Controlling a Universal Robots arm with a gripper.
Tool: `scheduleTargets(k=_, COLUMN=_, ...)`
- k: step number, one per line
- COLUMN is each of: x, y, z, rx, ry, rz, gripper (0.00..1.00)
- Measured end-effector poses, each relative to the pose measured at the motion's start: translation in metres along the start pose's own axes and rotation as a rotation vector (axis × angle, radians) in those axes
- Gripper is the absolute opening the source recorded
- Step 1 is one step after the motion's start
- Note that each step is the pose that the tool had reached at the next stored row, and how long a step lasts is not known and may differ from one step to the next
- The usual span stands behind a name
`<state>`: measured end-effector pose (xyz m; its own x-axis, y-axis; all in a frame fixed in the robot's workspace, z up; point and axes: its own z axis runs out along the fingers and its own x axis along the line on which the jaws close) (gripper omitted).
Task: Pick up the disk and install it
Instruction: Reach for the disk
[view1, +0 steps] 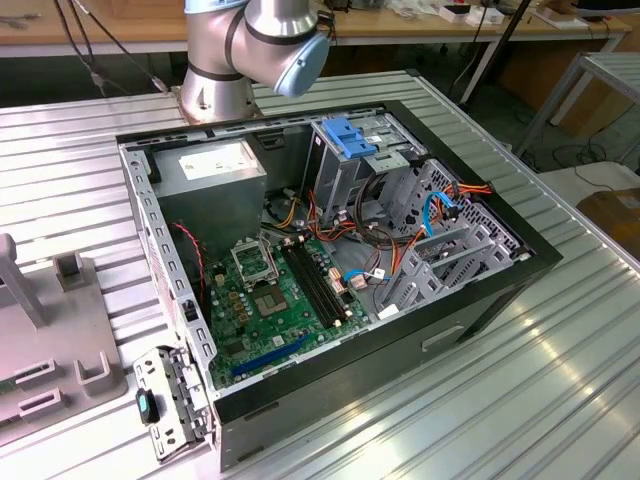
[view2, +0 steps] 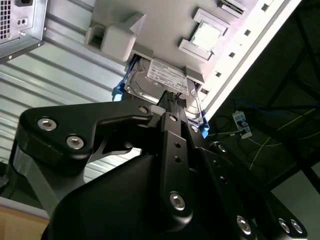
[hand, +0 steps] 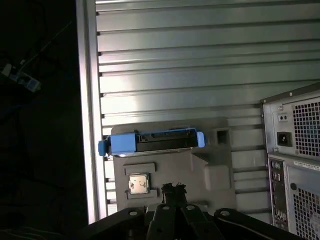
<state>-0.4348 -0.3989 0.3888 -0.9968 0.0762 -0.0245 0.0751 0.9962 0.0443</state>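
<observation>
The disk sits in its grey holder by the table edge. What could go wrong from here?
1. The disk lies in the grey holder right beside the table edge; a skewed grasp by the hand might knock it off.
2. The holder's raised blocks stand close to the disk, so the hand may strike them.
3. Loose cables crowd the drive cage and could snag the disk.

There was plenty of open table (hand: 200, 75) on the far side of the disk (hand: 160, 142), so easy passage there. It was tighter elsewhere: raised blocks of the grey holder (hand: 210, 172) sat right against it, and the computer case (hand: 295, 150) stood near. Inside the case, loose cables (view1: 395, 240) crowded the drive cage (view1: 350, 170).
</observation>
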Motion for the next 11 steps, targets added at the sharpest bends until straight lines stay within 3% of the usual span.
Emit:
scheduleTargets(k=2, x=0.0114, y=-0.0009, z=0.0004, rx=-0.0001, ry=-0.0001, rz=0.000, gripper=0.11)
scheduleTargets(k=6, x=0.0235, y=-0.0018, z=0.0007, rx=0.0000, ry=0.0000, rz=0.000, gripper=0.11)
scheduleTargets(k=11, x=0.0278, y=-0.0020, z=0.0009, rx=0.0003, ry=-0.0001, rz=0.000, gripper=0.11)
